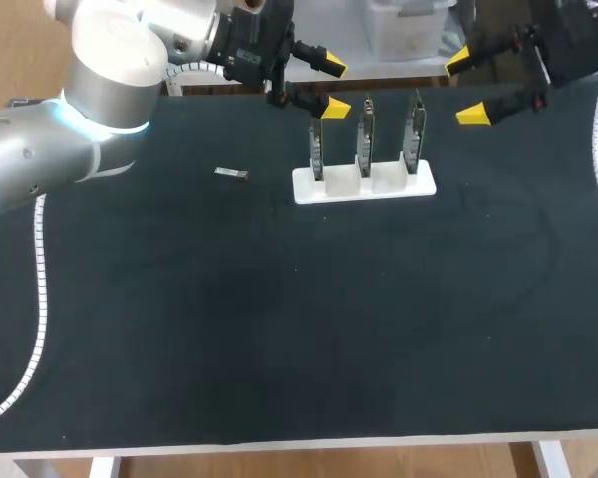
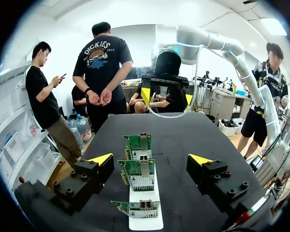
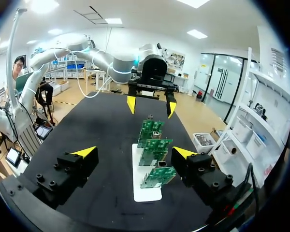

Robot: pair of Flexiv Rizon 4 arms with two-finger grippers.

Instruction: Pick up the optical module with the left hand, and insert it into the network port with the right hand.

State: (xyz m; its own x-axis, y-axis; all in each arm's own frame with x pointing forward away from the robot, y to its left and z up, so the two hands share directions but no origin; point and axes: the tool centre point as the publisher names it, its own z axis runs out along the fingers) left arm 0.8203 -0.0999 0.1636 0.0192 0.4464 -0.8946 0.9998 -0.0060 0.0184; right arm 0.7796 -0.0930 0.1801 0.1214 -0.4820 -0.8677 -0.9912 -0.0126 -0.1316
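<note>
Lying flat near card stand (image 1: 364,185), on left arm's side: optical module (image 1: 232,174), likely light, rigid, slick; pinch across long sides. Flanking stand, left gripper (image 1: 335,87), right gripper (image 1: 465,89) hang empty, fingers wide.

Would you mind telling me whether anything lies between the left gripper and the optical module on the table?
Nothing visible does. The optical module lies alone on the dark table, left of the white stand. The open left gripper hangs by the stand's leftmost card, with only bare tabletop between them.
</note>
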